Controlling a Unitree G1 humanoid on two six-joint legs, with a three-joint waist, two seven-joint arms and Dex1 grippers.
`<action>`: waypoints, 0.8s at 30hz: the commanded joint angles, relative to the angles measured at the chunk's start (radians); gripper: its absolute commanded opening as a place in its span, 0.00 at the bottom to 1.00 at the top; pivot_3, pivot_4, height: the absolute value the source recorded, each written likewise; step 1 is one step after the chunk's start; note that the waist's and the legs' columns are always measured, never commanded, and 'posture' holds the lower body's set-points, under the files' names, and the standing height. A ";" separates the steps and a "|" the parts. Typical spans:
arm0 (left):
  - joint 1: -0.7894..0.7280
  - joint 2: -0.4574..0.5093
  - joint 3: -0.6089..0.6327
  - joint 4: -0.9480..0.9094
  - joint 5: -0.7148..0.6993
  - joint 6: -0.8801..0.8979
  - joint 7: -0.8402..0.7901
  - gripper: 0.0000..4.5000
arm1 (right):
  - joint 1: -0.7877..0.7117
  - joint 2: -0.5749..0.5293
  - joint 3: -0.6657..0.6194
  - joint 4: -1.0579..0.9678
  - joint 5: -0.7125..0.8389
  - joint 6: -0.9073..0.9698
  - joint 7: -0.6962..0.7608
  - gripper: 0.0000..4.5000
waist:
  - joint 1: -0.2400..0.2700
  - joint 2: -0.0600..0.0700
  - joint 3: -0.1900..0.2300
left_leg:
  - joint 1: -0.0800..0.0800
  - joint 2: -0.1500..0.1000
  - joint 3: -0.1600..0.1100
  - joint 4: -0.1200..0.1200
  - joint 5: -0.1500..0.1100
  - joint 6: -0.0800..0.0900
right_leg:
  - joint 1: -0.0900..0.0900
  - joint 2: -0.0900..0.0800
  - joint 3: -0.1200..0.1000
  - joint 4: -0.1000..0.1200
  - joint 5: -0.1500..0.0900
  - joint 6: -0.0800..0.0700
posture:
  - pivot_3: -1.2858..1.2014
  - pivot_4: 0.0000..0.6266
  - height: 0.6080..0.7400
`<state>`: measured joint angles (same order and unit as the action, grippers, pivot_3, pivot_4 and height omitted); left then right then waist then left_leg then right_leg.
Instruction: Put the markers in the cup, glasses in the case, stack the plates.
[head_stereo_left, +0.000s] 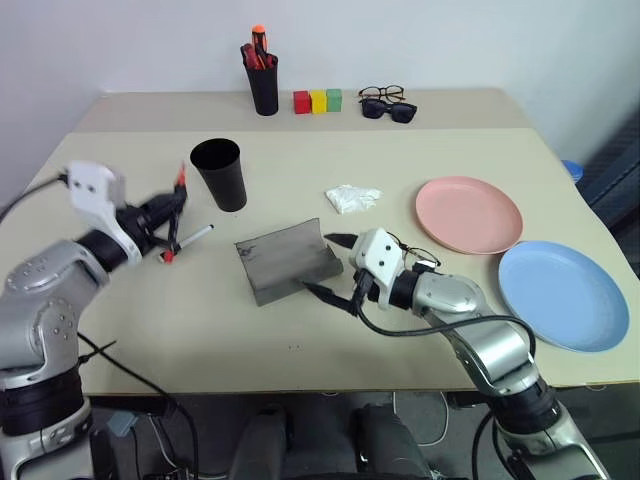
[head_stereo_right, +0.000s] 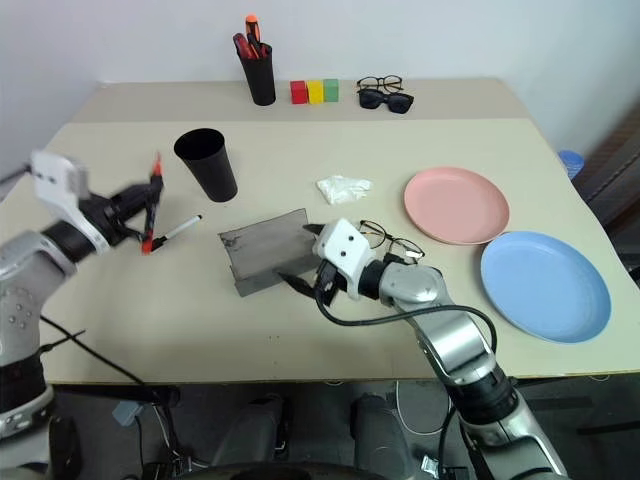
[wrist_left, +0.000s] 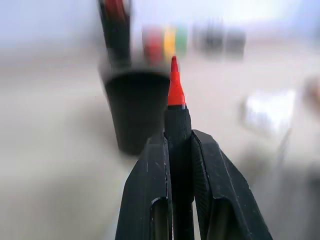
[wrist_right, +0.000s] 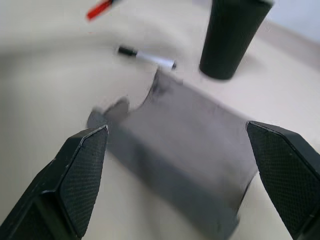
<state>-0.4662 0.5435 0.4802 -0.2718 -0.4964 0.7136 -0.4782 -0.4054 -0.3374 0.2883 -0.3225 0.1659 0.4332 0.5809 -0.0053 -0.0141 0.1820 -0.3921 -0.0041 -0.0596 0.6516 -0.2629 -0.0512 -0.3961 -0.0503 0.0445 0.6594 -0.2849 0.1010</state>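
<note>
The left gripper (head_stereo_left: 172, 222) is clamped on the red marker (head_stereo_left: 178, 208), lifted off the worktop (head_stereo_left: 300, 340) just left of the black cup (head_stereo_left: 220, 174) — the marker's long axis stands nearly upright, tip up. That's the relation that matters: the cup's open mouth lies a short way right of and beyond the marker, so I'd judge the next move as a carry over the rim. The white marker (head_stereo_left: 195, 236) lies flat beside the cup, below the held one. The left wrist view adds this — both fingers (wrist_left: 150, 190) pinch the black end, the red tip lined up against the cup. Right of the cup, the right gripper (head_stereo_right: 305, 262) is spread wide at the open grey case (head_stereo_left: 285, 260), holding nothing; the wire-framed glasses (head_stereo_right: 390, 240) lie just beyond it. The pink plate (head_stereo_left: 468, 214) and blue plate (head_stereo_left: 562, 294) sit unstacked, well right of the cup.
</note>
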 joint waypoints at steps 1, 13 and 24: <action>-0.223 -0.043 -0.084 0.203 0.203 -0.303 0.199 0.01 | -0.131 0.106 -0.044 0.095 -0.023 -0.058 -0.096 1.00 | -0.002 -0.004 0.000 | 0.000 0.000 0.000 0.000 0.001 -0.001 | 0.000 0.001 0.000 0.000 0.000 -0.001 | 0.52 0.24 1.00; -0.506 -0.164 -0.208 0.926 0.354 -0.910 0.270 0.01 | -0.247 0.273 -0.023 0.278 -0.087 -0.132 -0.188 1.00 | -0.029 -0.004 -0.001 | -0.019 0.000 0.006 -0.001 0.005 -0.008 | -0.029 0.000 0.002 0.007 0.001 0.000 | 0.52 0.24 1.00; -0.452 -0.200 -0.209 1.038 0.333 -1.019 0.227 0.33 | -0.225 0.280 -0.029 0.242 -0.090 -0.112 -0.198 1.00 | -0.038 -0.004 -0.001 | -0.019 0.000 0.006 -0.001 0.002 -0.003 | -0.028 0.000 0.002 0.009 0.001 0.000 | 0.52 0.24 1.00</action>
<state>-0.9094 0.3390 0.2650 0.7876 -0.1499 -0.2770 -0.2538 -0.6235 -0.0609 0.2653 -0.0385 0.0802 0.3292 0.3809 -0.0437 -0.0184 0.1812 -0.4116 -0.0044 -0.0540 0.6505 -0.2607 -0.0541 -0.4245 -0.0498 0.0466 0.6680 -0.2842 0.1008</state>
